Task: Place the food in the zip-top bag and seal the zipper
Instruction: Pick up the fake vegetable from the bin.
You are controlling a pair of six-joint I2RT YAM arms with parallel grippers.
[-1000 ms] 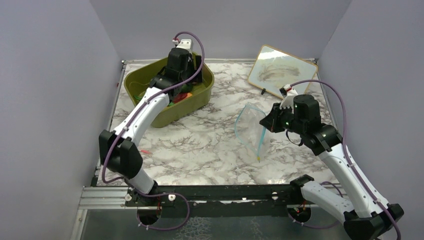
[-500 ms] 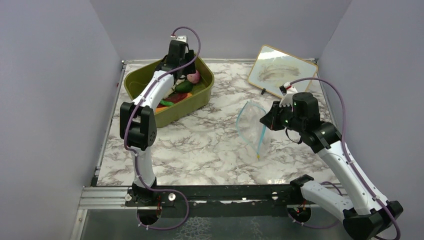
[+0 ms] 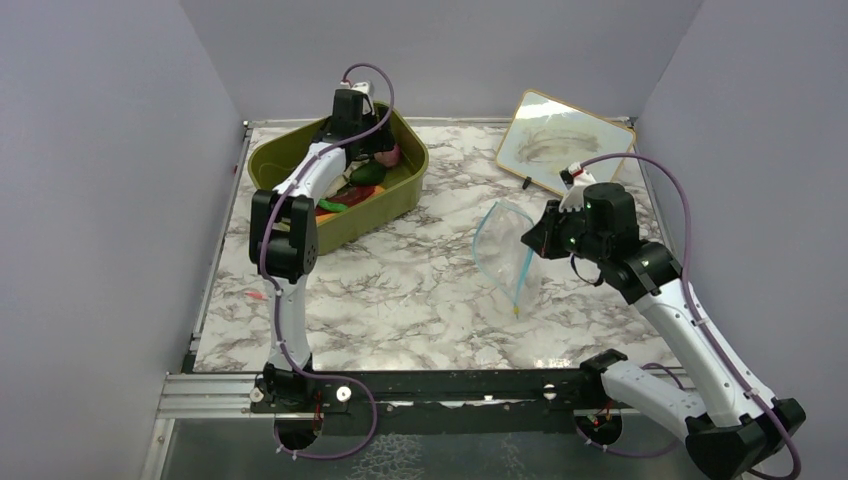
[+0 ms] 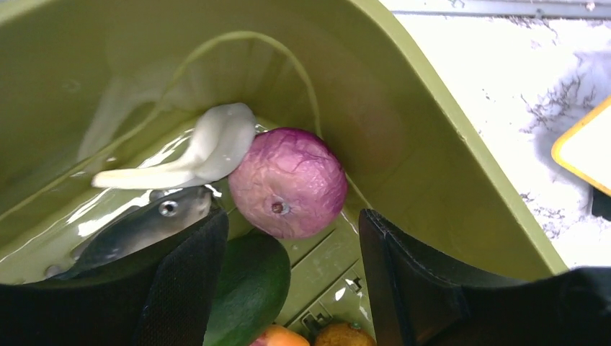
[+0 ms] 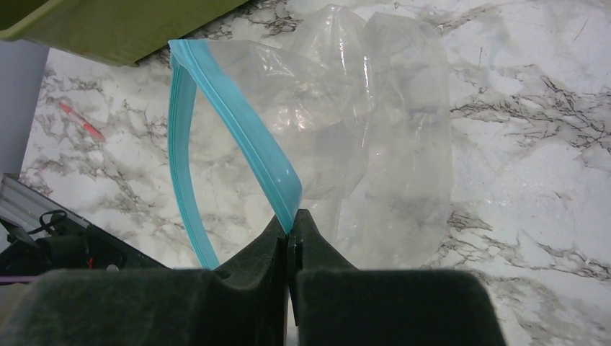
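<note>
Step in hand: picking food, and the bag looks empty so far. My left jaws stand wide apart with nothing in them, down inside the olive tub at 11 o'clock on the tabletop. The purple onion sits just ahead at 12, touching the white piece; green veg is at 6. My right jaws are pinched shut on the blue zipper, holding the zip-top bag w/ mouth gaping, approx 3 o'clock. Next, I reckon: push fwd, straddle onion, close, lift clear of tub wall.

Marble tabletop, plain lilac walls
</note>
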